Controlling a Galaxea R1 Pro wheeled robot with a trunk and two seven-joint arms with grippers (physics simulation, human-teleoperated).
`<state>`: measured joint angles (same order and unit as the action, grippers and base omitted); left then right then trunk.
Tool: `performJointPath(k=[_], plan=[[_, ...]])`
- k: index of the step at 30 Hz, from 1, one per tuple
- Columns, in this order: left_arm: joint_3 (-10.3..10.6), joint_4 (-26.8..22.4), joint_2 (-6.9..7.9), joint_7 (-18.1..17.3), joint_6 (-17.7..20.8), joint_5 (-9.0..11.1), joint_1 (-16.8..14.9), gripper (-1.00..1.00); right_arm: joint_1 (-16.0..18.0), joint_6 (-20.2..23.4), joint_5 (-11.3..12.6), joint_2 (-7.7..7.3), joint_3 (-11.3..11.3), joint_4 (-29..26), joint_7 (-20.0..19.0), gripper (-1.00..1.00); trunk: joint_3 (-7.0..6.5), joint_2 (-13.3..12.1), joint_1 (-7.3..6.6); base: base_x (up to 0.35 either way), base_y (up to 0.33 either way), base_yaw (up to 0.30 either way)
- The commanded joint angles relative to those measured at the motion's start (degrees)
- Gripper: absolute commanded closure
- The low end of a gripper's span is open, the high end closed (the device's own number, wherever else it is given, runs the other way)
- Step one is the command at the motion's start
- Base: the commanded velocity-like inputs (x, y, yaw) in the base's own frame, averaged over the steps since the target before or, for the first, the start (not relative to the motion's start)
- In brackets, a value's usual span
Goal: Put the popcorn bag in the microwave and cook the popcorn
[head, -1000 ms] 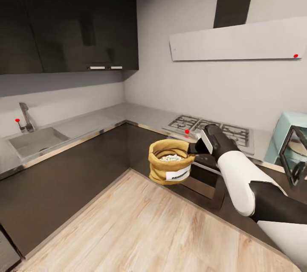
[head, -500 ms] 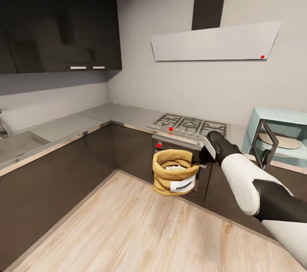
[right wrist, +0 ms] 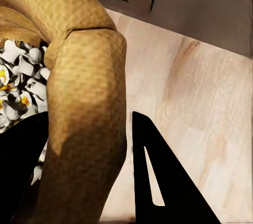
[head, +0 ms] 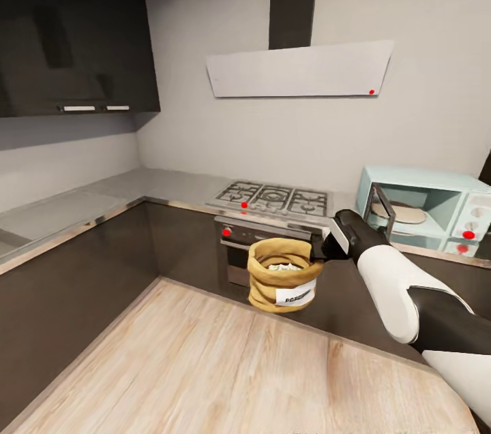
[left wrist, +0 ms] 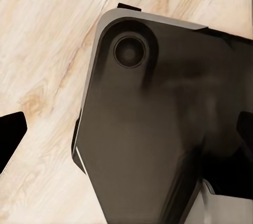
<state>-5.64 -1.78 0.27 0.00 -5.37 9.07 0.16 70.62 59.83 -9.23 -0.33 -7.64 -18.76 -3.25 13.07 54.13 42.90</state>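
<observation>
The right hand (head: 315, 247) is clenched on the rolled rim of the popcorn bag (head: 281, 275), one finger (right wrist: 158, 182) outside the wall and the other inside beside the popcorn (right wrist: 18, 84), so the sack hangs in the air above the wooden floor (head: 204, 366), in front of the built-in oven (head: 235, 250) and below the gas hob (head: 271, 198). The microwave (head: 436, 209) stands on the bench (head: 136, 185) to the right of the hob, its door (head: 382, 209) swung open and the round plate inside bare. The step in hand looks to be the carry to that opening. To do it well, the bag should stay upright so no kernels spill, rise above the bench edge before it travels right, and pass clear of the open door's edge rather than brush it. The grip is on one side of the rim only, so the sack may swing; slow, level motion would suit. It should go down on the plate before the fingers let go. The left hand's state I cannot tell; its wrist view shows a dark body over the floor.
</observation>
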Motion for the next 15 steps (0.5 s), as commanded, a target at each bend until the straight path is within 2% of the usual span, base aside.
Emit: performJointPath(k=[1,5,15], plan=[[-0.4,-0.1,-0.01,0.0,-0.1,0.0,0.0,-1.0,0.0,0.2,-0.6,0.06,-0.5,0.0,-0.4,1.0,0.07,0.0,0.01,0.0,0.0,-0.288],[-0.4,-0.1,-0.01,0.0,-0.1,0.0,0.0,-1.0,0.0,0.2,-0.5,0.06,-0.5,0.0,-0.4,1.0,0.07,0.0,0.01,-0.154,0.0,-0.181],[-0.3,-0.1,-0.01,0.0,-0.1,0.0,0.0,-1.0,0.0,0.2,-0.7,0.06,-0.5,0.0,-1.1,1.0,0.07,0.0,0.01,-0.328,0.0,-0.007]])
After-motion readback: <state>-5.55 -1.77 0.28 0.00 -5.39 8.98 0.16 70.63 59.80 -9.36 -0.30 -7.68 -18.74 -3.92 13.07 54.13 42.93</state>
